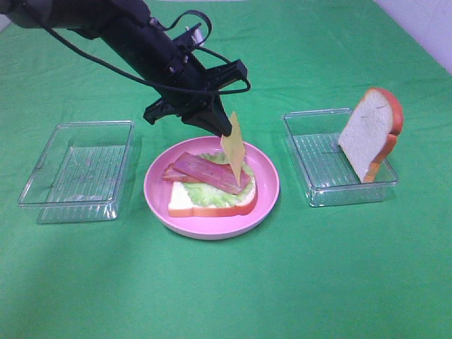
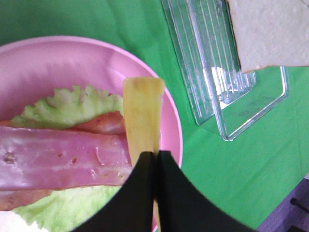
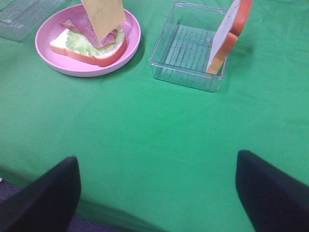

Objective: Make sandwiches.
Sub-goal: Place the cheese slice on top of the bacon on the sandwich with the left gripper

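Note:
My left gripper (image 1: pixel 224 129) (image 2: pixel 157 155) is shut on the top edge of the yellow cheese square (image 1: pixel 234 147) (image 2: pixel 142 116), which hangs upright over the pink plate (image 1: pixel 267 189). On the plate lies a bread slice (image 1: pixel 182 205) topped with lettuce (image 1: pixel 212 192) and bacon strips (image 1: pixel 205 171) (image 2: pixel 58 157). The cheese's lower corner is at the bacon. A second bread slice (image 1: pixel 369 134) (image 3: pixel 229 36) leans upright in the right tray (image 1: pixel 318 176). My right gripper (image 3: pixel 159 193) stands open over bare cloth, far from the plate, and is out of the exterior high view.
An empty clear tray (image 1: pixel 78 169) sits left of the plate. The right clear tray (image 3: pixel 186 53) holds only the leaning slice. Green cloth (image 1: pixel 226 282) covers the table, and its near edge shows in the right wrist view.

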Available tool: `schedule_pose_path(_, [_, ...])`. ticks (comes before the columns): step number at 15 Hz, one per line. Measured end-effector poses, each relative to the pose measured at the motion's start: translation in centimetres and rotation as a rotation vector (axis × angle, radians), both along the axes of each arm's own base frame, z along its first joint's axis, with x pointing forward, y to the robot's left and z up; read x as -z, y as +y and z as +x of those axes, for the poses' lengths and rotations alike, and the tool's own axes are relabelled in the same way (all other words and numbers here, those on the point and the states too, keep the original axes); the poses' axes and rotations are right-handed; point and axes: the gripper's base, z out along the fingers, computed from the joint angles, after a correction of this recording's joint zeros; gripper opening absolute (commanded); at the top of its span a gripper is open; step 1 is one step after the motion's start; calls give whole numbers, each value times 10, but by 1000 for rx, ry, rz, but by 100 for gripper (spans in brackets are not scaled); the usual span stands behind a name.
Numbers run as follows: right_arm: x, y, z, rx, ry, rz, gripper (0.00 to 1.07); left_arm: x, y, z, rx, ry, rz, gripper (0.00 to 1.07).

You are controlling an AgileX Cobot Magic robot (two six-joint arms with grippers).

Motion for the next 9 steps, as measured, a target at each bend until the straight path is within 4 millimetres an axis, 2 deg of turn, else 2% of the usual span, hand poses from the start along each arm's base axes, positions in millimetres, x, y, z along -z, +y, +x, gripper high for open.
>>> schedule_pose_path(2, [0,0,0,0,0,0,80,12,-5,-2,10,29,6,0])
schedule_pose_path(9, [0,0,0,0,0,0,80,18,7,-4,61,53,113,0])
